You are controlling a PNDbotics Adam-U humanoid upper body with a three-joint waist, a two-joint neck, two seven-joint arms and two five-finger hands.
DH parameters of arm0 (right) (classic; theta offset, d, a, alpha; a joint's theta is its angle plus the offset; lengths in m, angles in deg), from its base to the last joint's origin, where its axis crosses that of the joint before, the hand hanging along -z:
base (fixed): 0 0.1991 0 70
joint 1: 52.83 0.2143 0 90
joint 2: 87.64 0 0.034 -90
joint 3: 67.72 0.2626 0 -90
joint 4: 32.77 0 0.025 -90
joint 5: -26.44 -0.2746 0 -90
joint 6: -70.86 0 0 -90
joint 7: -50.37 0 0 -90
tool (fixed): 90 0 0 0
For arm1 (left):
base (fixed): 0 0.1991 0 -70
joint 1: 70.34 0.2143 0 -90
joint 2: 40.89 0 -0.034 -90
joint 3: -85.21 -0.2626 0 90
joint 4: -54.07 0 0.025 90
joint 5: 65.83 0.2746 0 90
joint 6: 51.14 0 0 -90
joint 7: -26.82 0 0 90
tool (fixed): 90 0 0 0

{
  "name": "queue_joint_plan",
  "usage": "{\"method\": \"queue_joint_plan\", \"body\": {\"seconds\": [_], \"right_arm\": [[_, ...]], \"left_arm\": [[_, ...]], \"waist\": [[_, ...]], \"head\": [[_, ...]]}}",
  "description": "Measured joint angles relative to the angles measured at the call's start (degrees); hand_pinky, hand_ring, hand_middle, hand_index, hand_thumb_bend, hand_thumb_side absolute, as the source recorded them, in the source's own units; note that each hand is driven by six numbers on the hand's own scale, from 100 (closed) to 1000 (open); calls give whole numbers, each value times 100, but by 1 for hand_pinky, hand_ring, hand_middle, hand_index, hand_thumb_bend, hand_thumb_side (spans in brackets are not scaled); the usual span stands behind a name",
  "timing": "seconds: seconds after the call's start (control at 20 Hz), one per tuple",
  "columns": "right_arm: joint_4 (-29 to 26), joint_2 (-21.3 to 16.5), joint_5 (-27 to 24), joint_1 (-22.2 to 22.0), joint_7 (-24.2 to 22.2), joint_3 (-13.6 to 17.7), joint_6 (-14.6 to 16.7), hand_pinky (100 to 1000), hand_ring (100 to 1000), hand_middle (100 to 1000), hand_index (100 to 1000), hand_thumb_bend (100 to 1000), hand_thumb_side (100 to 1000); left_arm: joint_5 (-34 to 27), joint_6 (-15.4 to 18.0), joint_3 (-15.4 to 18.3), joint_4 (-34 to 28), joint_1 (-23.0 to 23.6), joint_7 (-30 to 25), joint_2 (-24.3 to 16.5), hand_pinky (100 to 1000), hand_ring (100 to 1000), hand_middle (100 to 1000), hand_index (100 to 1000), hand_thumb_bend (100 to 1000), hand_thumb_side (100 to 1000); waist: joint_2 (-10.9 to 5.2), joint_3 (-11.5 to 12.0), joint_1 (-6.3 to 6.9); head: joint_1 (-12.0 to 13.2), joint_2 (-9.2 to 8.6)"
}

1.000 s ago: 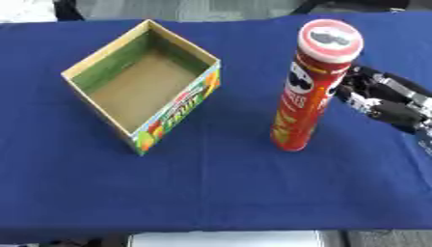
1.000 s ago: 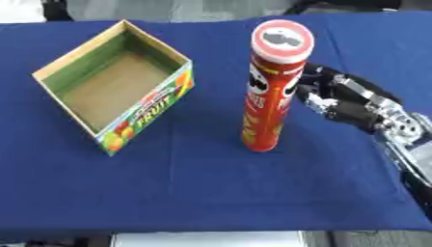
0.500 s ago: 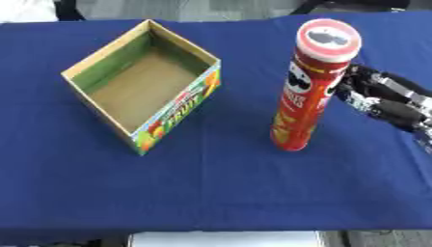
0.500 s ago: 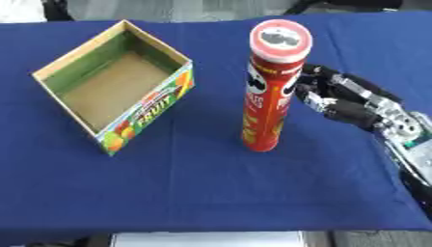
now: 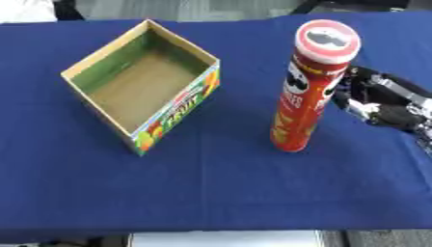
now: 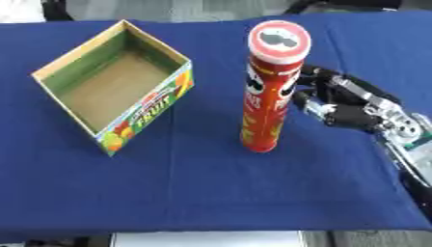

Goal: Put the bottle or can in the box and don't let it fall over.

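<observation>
Left eye view: the can (image 5: 309, 87) stands upright on the blue cloth (image 5: 219, 188), just left of the right hand (image 5: 377, 99). The hand's fingers are curled toward the can's right side; whether they touch it cannot be told here. Against the earlier frames the hand sits slightly closer to the can, which has tilted slightly to the left. The box (image 5: 139, 84) lies open and empty, well apart to the hand's left, beyond the can

Right eye view: the hand's dark fingers (image 6: 314, 90) reach the can's side at about mid-height, curled part way round it without a completed wrap. The can is not lifted. By judgement, the grasp is only forming; the tall, narrow can could topple if nudged before the fingers close

The left hand shows in neither view
</observation>
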Motion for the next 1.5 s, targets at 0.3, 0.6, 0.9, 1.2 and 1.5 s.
{"method": "queue_joint_plan", "body": {"seconds": [0.3,0.6,0.9,1.2,1.5], "right_arm": [[0,0,-7,-27,-177,2,-48,942,985,1000,981,391,100],[1,0,-60,-26,-145,12,-117,943,986,1000,983,387,100],[0,0,-89,-28,-78,13,-152,944,988,1000,984,379,100],[-34,7,-164,-11,-37,-2,-159,945,990,1000,985,376,100],[-38,51,-256,78,-21,-19,-166,946,992,1000,985,372,100]], "left_arm": [[-16,7,0,1,0,-22,37,754,919,892,915,603,970],[-25,13,0,1,0,-31,37,754,920,892,915,603,973],[-27,13,0,1,0,-34,38,754,921,892,915,600,975],[-40,18,0,1,0,-39,40,754,922,892,915,596,975],[-43,25,-1,1,0,-54,67,754,923,893,915,595,979]], "waist": [[8,-21,5],[11,-21,8],[11,-21,8],[11,-17,7],[16,-6,6]], "head": [[0,0],[0,0],[-5,0],[-10,0],[-19,0]]}}
